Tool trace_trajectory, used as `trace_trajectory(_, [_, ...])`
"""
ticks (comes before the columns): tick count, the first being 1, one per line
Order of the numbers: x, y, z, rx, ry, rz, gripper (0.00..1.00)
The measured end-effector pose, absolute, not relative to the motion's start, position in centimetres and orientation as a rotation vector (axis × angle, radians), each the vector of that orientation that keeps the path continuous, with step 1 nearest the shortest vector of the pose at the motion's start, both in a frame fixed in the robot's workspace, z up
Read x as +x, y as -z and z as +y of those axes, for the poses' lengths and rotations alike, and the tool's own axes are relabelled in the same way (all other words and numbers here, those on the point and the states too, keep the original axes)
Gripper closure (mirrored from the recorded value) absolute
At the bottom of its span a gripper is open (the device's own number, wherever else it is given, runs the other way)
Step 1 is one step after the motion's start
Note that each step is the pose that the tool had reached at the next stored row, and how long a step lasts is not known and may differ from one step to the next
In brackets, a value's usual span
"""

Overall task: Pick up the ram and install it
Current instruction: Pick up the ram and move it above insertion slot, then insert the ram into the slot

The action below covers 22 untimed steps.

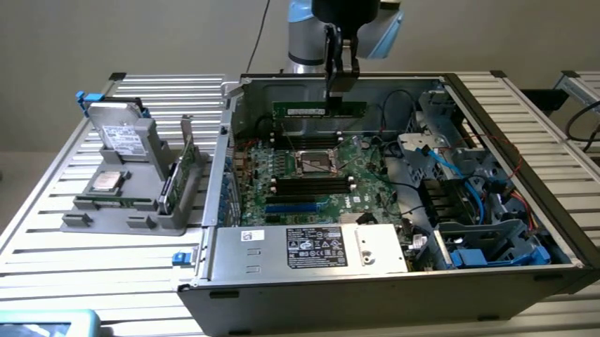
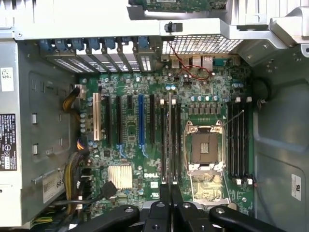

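Note:
The ram (image 1: 317, 109) is a long green stick with a pale label. It hangs level above the motherboard (image 1: 361, 203) inside the open computer case (image 1: 375, 298). My gripper (image 1: 339, 88) comes down from above and is shut on the ram's top edge near its middle. In the wrist view the ram (image 2: 170, 140) appears edge-on as a thin line running out from the gripper (image 2: 170, 192). There it lies along the black memory slots (image 2: 164, 145) beside the CPU socket (image 2: 204, 148). The ram is well clear of the board.
A power supply (image 1: 310, 247) fills the case's near end. Blue cables and drive cages (image 1: 473, 210) crowd the exterior view's right. More black slots (image 2: 239, 137) lie beyond the socket. Left of the case, a grey fixture (image 1: 108, 214) holds a hard drive (image 1: 126, 133) and a green card (image 1: 183, 172).

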State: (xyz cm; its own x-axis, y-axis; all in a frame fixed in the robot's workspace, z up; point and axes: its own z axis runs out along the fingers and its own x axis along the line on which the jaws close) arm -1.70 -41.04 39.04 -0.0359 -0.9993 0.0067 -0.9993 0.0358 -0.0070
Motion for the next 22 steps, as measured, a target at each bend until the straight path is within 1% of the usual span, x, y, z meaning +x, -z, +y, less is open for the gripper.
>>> trace_trajectory(8, [-1.7,-38.7,-40.0,-2.194,0.015,2.249,0.88])
trace_trajectory(22, [-1.7,-38.3,-39.8,-2.197,0.018,2.247,0.88])
